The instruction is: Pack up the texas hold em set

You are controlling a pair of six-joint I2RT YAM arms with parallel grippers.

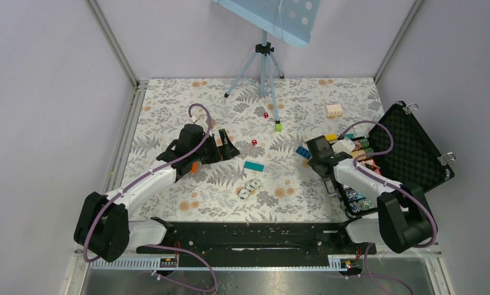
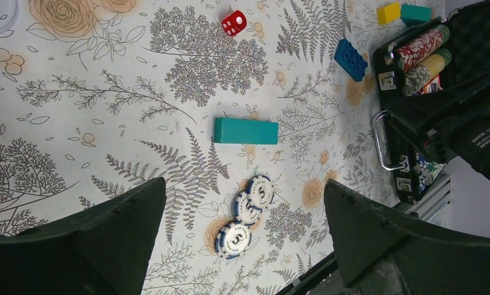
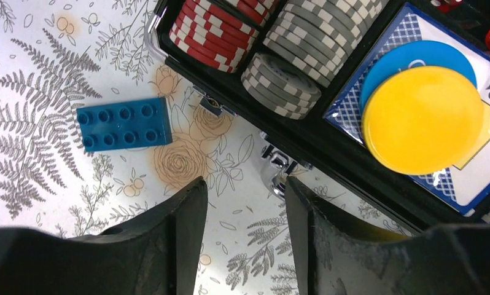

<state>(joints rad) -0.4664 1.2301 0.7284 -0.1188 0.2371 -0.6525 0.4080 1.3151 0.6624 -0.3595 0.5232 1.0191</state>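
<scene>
The black case (image 1: 417, 144) of the texas hold em set lies open at the right, foam lid up, with rows of chips (image 3: 215, 27) in its tray. A yellow disc (image 3: 422, 120) rests on a blue one over a card box. Three blue-and-white chips (image 2: 248, 212) lie loose on the cloth, also seen from above (image 1: 248, 187). A red die (image 2: 233, 23) lies farther off. My left gripper (image 2: 244, 187) hangs wide open above the cloth, farther back and to the left of the loose chips. My right gripper (image 3: 244, 183) is open with a narrow gap and nothing in it, just outside the case's front wall, by a silver fitting (image 3: 274, 163).
A teal brick (image 2: 245, 131) lies just beyond the loose chips. A blue brick (image 3: 124, 123) lies left of the case. A second red die (image 1: 266, 115), a green brick (image 1: 279, 127) and a cream brick (image 1: 333, 110) lie farther back. A tripod (image 1: 264, 61) stands at the rear.
</scene>
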